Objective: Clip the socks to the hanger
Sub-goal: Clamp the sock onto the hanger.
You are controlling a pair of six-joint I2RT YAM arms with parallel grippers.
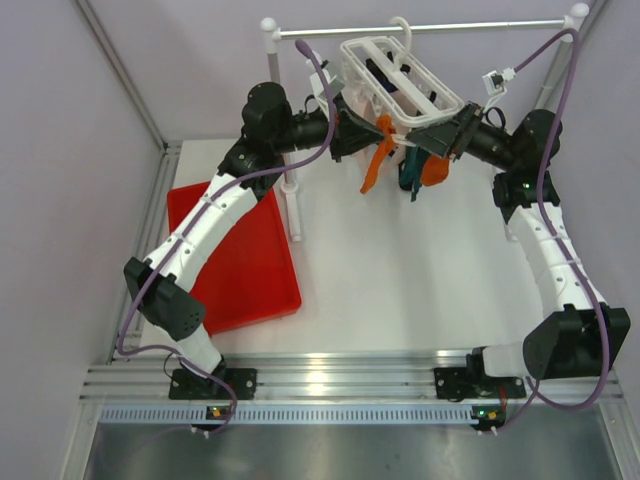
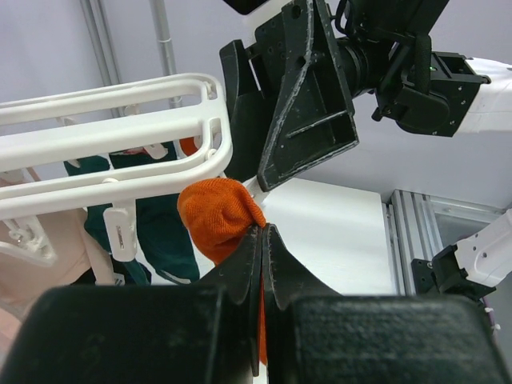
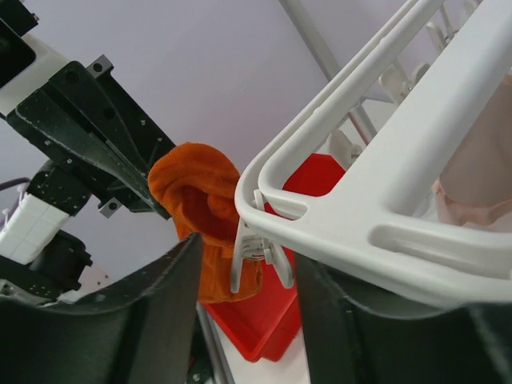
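The white hanger (image 1: 400, 75) hangs from the rail at the back. My left gripper (image 1: 362, 130) is shut on an orange sock (image 1: 374, 158), holding its top just under the hanger's near corner; the left wrist view shows the jaws (image 2: 262, 228) pinching the sock (image 2: 218, 214) below the frame (image 2: 120, 136). My right gripper (image 1: 443, 135) is open, its fingers (image 3: 172, 280) standing either side of a white clip (image 3: 258, 240) on the hanger's corner (image 3: 360, 200), with the orange sock (image 3: 196, 200) just behind the clip. A teal sock (image 1: 410, 176) and a second orange sock (image 1: 435, 168) hang from the hanger.
A red tray (image 1: 240, 260) lies at the left, also showing in the right wrist view (image 3: 320, 304). The metal rail stand (image 1: 450, 26) spans the back, with a white post (image 1: 293, 205) beside the tray. A pale pink sock (image 2: 32, 240) hangs on the hanger.
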